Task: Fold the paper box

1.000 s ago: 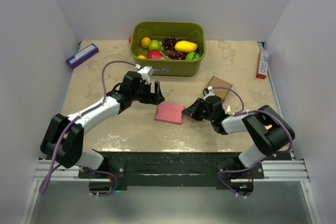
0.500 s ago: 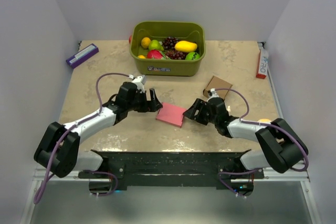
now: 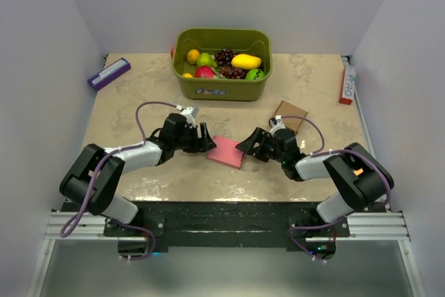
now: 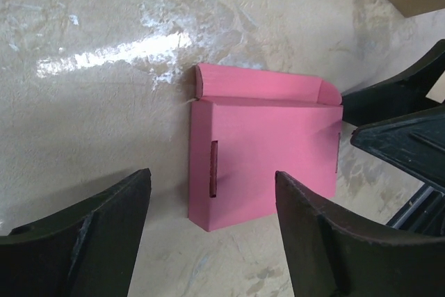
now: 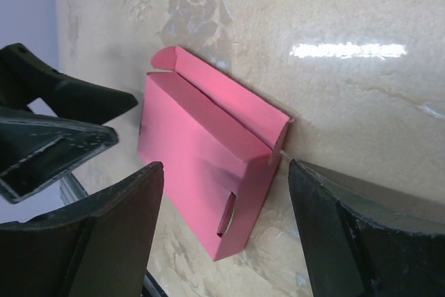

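Flanking the paper box [image 3: 225, 151]: left end effector [image 3: 201, 140] at nine o'clock, spread; right end effector [image 3: 249, 145] at three o'clock, spread. It lies flat on the surface [image 3: 313, 88].

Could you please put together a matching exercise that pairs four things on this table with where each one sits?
Things:
1. purple box
2. paper box
3. green bin of fruit
4. brown cardboard box

Places:
A. flat on the table between the left pincer and the right pincer
B. just beyond the right pincer
C. far-left edge of the table
D. far side, in the middle

Pairs: 1-C, 2-A, 3-D, 4-B
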You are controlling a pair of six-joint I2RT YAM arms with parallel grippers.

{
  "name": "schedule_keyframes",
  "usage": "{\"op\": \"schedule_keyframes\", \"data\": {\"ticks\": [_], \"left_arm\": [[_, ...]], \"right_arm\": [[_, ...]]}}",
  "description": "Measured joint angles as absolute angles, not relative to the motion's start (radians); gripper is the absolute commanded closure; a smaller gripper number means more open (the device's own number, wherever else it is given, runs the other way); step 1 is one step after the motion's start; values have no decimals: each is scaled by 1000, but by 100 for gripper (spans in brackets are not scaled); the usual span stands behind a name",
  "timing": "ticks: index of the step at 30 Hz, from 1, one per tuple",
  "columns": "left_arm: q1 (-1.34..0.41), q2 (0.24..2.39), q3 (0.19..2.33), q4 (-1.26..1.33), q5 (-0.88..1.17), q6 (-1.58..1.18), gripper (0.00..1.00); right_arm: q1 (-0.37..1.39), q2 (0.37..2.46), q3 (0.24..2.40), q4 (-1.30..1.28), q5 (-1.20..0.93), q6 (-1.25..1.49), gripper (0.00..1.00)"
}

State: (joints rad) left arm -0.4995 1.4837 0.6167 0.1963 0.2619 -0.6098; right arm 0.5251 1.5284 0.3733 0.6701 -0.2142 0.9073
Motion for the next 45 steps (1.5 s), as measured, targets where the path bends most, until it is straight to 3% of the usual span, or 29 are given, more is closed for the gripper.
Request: {"op": "schedule_keyframes", "data": {"ticks": [6,12,31,37,40,41,45], "left_arm": [[-500,1544,597,261,284,-608,51],[-500,1561,530,385,340,-611,62],[-573,1325,471,575,350,-714,66],[-573,1324,472,551,337,-714,50],[-573,1292,473,450,276,-695,36],[-573,1277,473,426,259,-691,27],[-572,1146,434,369,204,-696,16]], "right_arm": [[525,1606,374,796,-246,921,24],[523,1685,375,916,-284,932,26],[519,1719,340,1026,-310,945,27],[521,1719,331,1033,-317,954,28],[521,1717,327,1034,-317,953,28],[521,1715,324,1037,-317,953,28],[522,1715,310,1056,-331,953,28]]}}
